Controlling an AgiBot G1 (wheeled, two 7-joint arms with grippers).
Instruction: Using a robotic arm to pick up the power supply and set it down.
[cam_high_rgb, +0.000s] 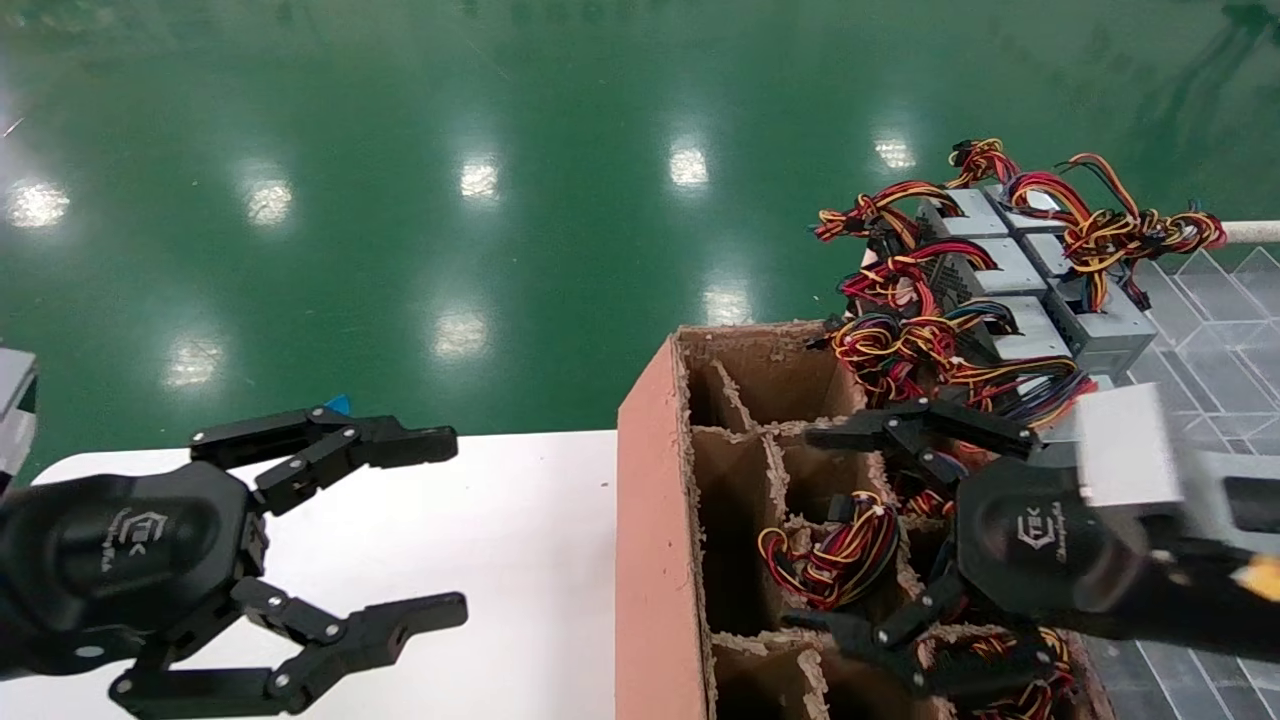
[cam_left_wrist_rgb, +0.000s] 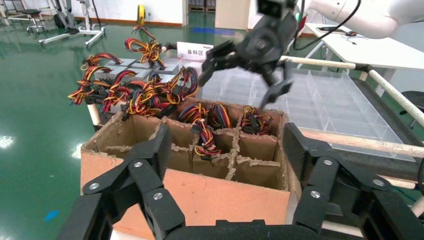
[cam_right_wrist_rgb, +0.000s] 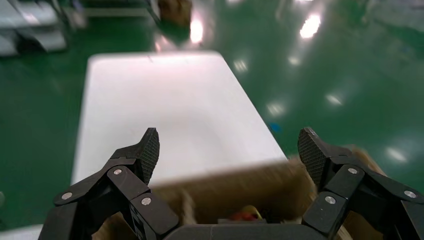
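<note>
Several grey power supplies (cam_high_rgb: 1000, 270) with red, yellow and black wire bundles lie stacked beyond the far end of the brown divided cardboard box (cam_high_rgb: 655, 520); the left wrist view shows the same power supplies (cam_left_wrist_rgb: 120, 67). More wire bundles (cam_high_rgb: 830, 550) stick out of the box's compartments, the units below them hidden. My right gripper (cam_high_rgb: 800, 530) hangs open above those compartments, holding nothing. From the left wrist the right gripper (cam_left_wrist_rgb: 234, 92) is seen above the box's far side. My left gripper (cam_high_rgb: 460, 522) is open and empty over the white table, facing the box's side wall (cam_left_wrist_rgb: 200, 195).
The white table (cam_high_rgb: 520, 560) stretches left of the box and ends at the green floor. A clear plastic divided tray (cam_high_rgb: 1220, 300) lies to the right of the box, behind a pale rail (cam_left_wrist_rgb: 345, 64). The box's torn dividers (cam_left_wrist_rgb: 230, 155) stand up between compartments.
</note>
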